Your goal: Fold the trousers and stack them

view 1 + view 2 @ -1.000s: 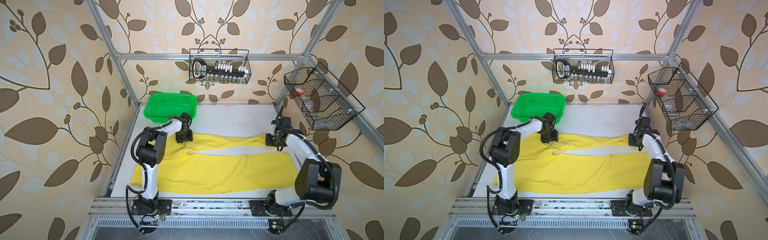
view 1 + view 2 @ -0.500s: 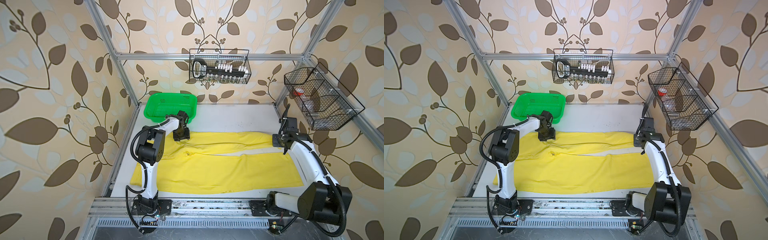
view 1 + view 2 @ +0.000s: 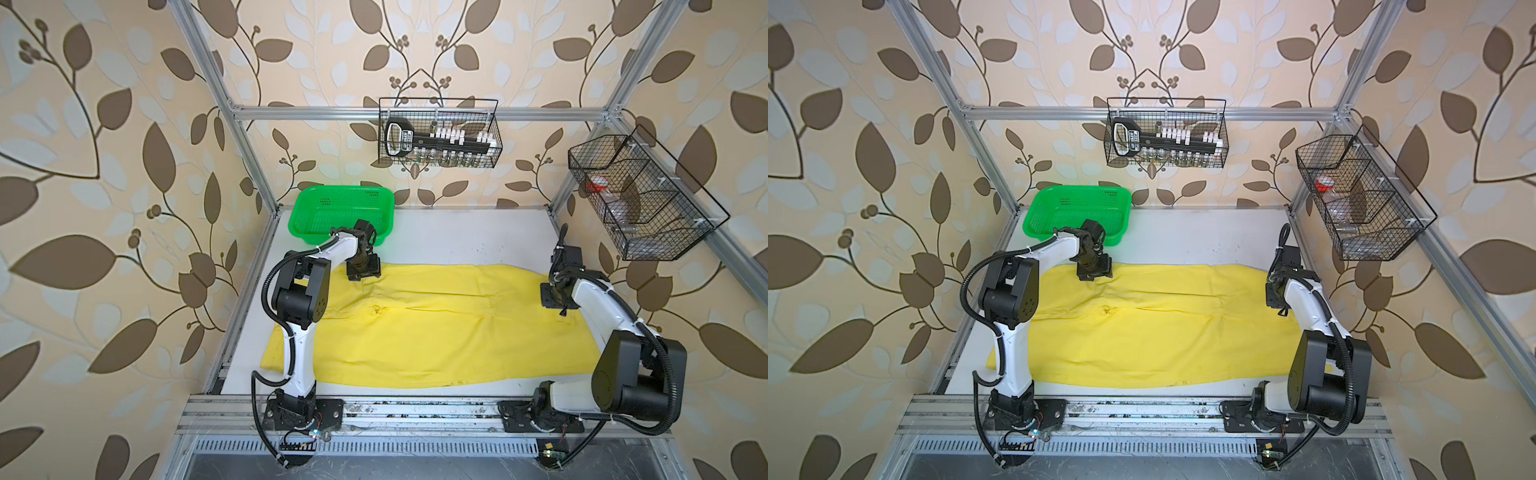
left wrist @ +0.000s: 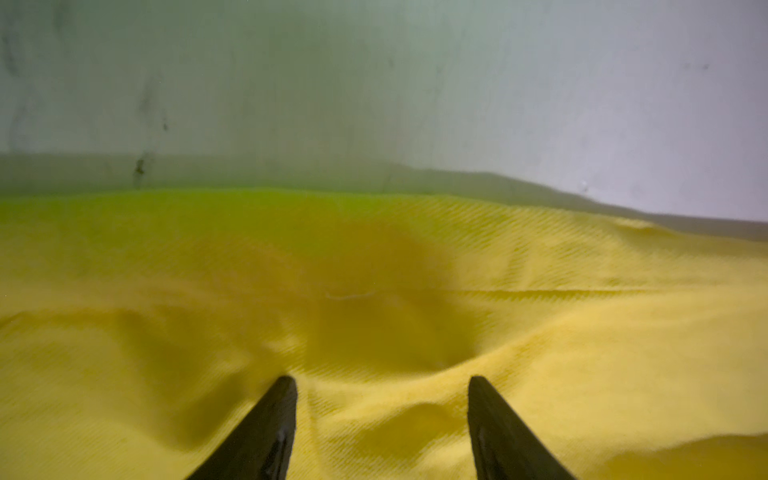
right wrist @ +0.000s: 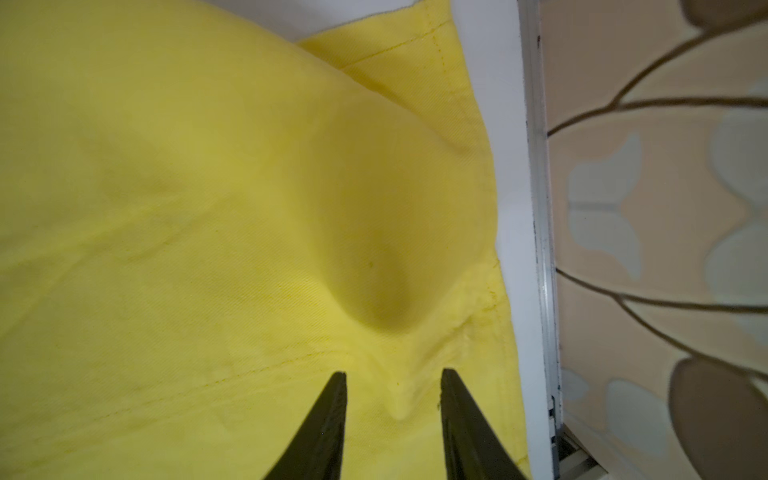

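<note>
Left gripper [image 4: 378, 379] over the far left corner of the trousers [image 3: 436, 332], jaws wide apart, gripping nothing, yellow trousers lying flat across the white table [image 3: 457, 237], right gripper [image 5: 392, 374] at their right hem, jaws parted either side of a small raised pucker, not clamped.

A pair of plain, bright yellow, soft-fabric long trousers [image 3: 436, 340] lies unfolded across the white tabletop [image 3: 457, 237], reaching nearly from its left side to its right. In both top views the trousers [image 3: 1163, 340] are spread flat. The waist end is toward the left, and the two wide legs run side by side to the right, meeting along a long crease with a small pucker where they join. Close up, the yellow cloth [image 4: 540, 332] shows a fine diagonal weave. At the leg ends the cloth [image 5: 208, 208] humps into a soft ridge — the stitched hems lie just beside the table's right rim.
</note>
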You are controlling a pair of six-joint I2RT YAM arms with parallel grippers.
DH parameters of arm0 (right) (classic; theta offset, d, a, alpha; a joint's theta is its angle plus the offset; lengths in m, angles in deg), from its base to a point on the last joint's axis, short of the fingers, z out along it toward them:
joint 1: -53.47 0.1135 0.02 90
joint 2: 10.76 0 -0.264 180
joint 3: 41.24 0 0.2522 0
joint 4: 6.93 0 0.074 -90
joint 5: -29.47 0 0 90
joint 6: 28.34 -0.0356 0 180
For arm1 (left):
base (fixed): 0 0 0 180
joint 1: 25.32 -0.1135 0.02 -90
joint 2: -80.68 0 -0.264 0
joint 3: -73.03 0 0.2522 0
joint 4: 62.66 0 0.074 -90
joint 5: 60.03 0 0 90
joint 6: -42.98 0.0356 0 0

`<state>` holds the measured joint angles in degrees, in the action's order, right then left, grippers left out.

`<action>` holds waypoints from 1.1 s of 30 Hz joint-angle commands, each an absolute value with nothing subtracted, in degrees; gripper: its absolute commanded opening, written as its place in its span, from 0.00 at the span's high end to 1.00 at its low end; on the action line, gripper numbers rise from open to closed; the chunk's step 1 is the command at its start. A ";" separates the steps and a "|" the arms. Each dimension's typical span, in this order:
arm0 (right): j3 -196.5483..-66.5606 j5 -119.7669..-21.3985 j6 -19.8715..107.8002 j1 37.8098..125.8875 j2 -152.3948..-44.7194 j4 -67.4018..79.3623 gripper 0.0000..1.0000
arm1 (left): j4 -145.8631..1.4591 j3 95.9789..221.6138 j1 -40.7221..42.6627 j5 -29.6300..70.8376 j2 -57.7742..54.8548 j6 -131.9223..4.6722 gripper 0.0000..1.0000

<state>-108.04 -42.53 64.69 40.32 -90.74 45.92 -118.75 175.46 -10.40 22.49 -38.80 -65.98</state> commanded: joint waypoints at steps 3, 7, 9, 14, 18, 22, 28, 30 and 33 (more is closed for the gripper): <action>-113.54 -47.24 62.10 40.81 -88.34 46.99 0.47 | -121.47 178.17 -10.81 25.12 -36.70 -64.24 0.32; -118.48 -51.32 62.10 40.63 -92.55 45.36 0.45 | -122.47 178.67 -10.82 29.90 -34.90 -65.06 0.30; -120.97 -54.47 61.49 41.09 -97.30 44.79 0.44 | -122.65 178.06 -10.82 30.58 -33.91 -65.75 0.30; -125.86 -56.50 60.29 43.55 -108.80 41.82 0.44 | -121.60 174.56 -10.86 28.57 -31.58 -66.94 0.29; -130.03 -58.86 59.13 44.00 -116.27 41.30 0.44 | -121.29 171.97 -10.90 27.95 -30.90 -66.80 0.29; -133.81 -59.54 60.24 45.02 -121.78 42.46 0.44 | -120.51 169.69 -11.32 28.11 -30.70 -66.96 0.28; -136.13 -62.19 59.85 45.81 -126.49 42.61 0.43 | -119.51 167.60 -12.29 28.99 -31.46 -67.41 0.28; -137.06 -62.05 60.46 46.17 -127.89 42.94 0.43 | -119.49 167.08 -12.57 29.61 -31.64 -67.37 0.28; -139.01 -64.25 60.35 46.30 -130.21 42.90 0.43 | -119.51 166.04 -13.10 30.49 -31.46 -67.45 0.28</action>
